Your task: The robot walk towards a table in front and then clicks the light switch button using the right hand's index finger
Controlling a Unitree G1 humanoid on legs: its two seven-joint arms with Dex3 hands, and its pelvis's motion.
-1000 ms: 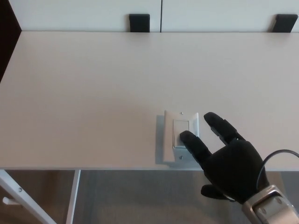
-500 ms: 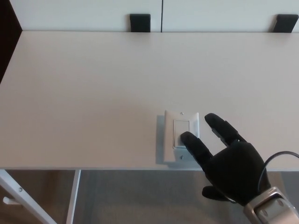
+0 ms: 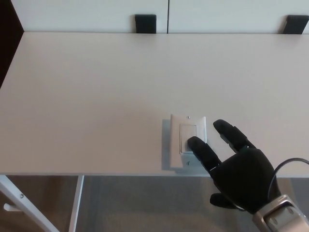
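White plastic, the light switch (image 3: pixel 188 141) lies flat near the front edge of the pale bench (image 3: pixel 96 96), its rocker button (image 3: pixel 187 139) in the middle of the plate. The right hand (image 3: pixel 236 169) comes in from the lower right with its fingers (image 3: pixel 231 134) spread apart and holding nothing; the index fingertip (image 3: pixel 194 142) lies on the lower right corner of the rocker. The left hand is not in view.

The risk, as I judge it, is in that contact point. It sits at the rocker's edge, so a push could slide off onto the plate and leave the switch unclicked. The plate looks loose on the bench, so a slanted push could shove it sideways or towards the front edge rather than tip the rocker.
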